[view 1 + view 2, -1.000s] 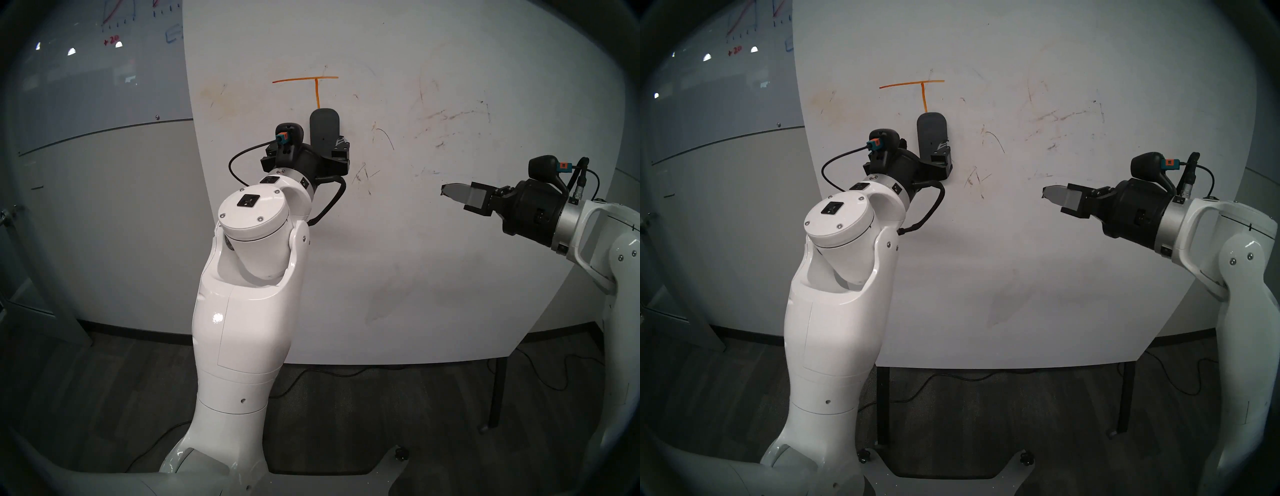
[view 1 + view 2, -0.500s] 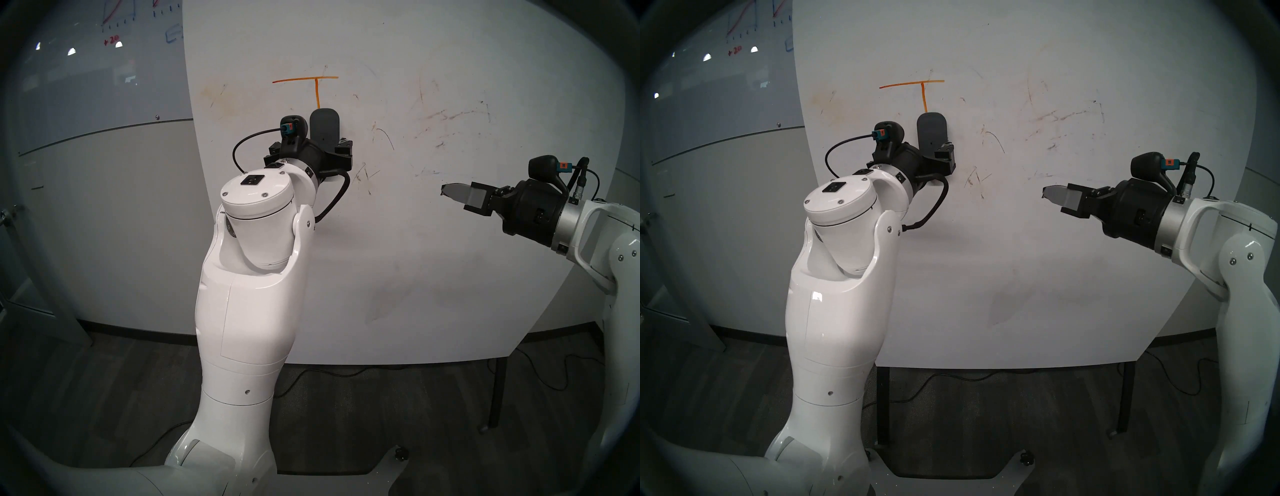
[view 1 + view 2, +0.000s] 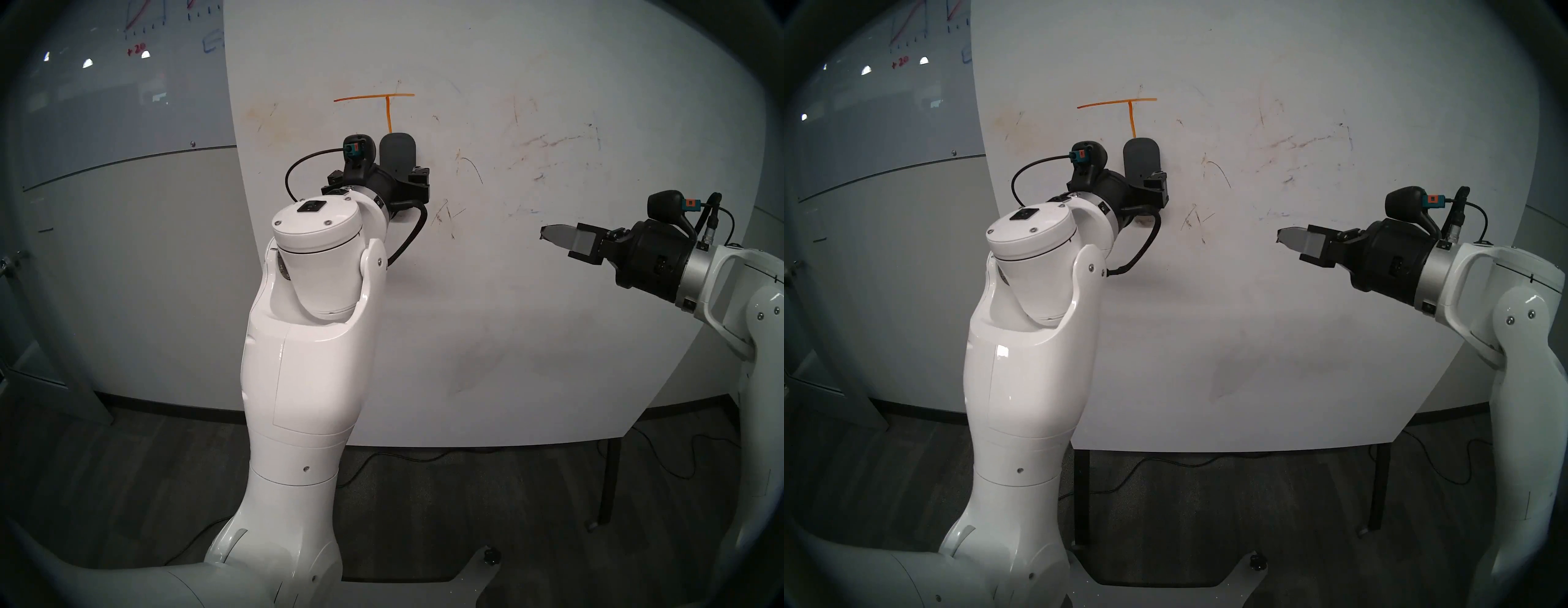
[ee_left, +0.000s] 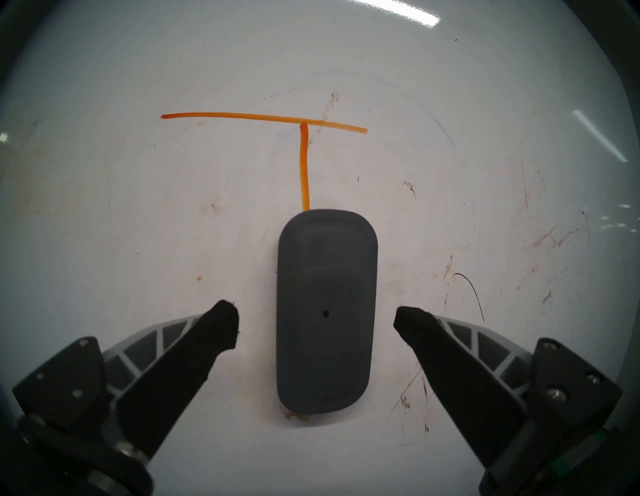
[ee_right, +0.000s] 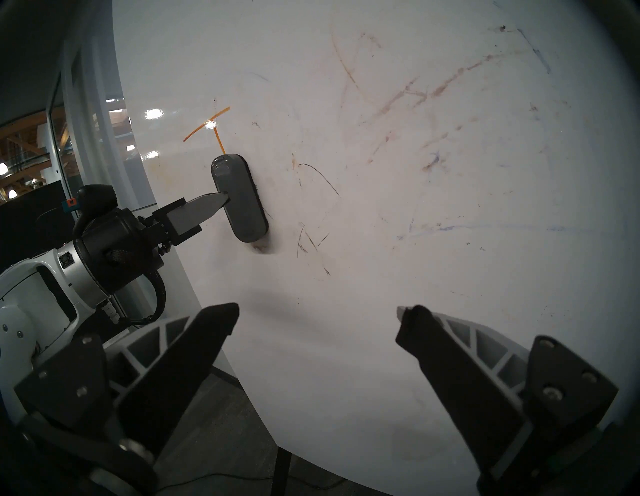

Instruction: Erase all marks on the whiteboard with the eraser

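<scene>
The dark grey eraser (image 4: 325, 311) clings upright to the whiteboard (image 3: 509, 318), its top end at the foot of the orange "T" mark (image 4: 304, 166). My left gripper (image 4: 317, 317) is open, one fingertip on each side of the eraser's middle, with a gap of white board on both sides. Faint dark scribbles (image 3: 551, 142) and pale orange smudges (image 3: 271, 123) are spread across the board. My right gripper (image 3: 547, 235) hangs open and empty in front of the board's right half, far from the eraser (image 5: 239, 197).
A greyish glass board with red and blue graph drawings (image 3: 127, 85) stands behind at the left. Dark metal legs (image 3: 606, 479) hold the whiteboard up, cables lie on the dark floor, and my base plate (image 3: 424, 573) sits below.
My left wrist has rolled a little, the open gripper staying at the same height around the eraser. Eraser, marks and right arm have stayed put.
</scene>
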Robot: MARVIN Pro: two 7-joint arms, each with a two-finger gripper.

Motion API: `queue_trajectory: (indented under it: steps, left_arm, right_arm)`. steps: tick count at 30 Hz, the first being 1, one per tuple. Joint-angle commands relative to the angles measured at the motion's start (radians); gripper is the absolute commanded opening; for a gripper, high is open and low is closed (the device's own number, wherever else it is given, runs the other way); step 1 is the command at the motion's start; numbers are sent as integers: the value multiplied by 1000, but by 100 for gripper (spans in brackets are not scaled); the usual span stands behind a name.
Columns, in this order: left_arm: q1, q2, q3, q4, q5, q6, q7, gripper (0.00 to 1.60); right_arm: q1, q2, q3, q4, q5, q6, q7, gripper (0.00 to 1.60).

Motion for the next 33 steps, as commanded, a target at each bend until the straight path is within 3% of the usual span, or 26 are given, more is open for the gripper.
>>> queue_trajectory:
  steps: [1, 15, 33]
  left_arm:
    - [-28, 1, -13, 5, -10, -13, -14, 160]
    - [-46, 0, -10, 37, -23, -4, -47, 160]
    - [-81, -22, -6, 88, -13, -13, -17, 160]
  right_arm:
    - [11, 2, 6, -3, 1, -2, -4, 160]
    - [10, 2, 6, -3, 1, -2, -4, 160]
    - [11, 2, 6, -3, 1, -2, -4, 160]
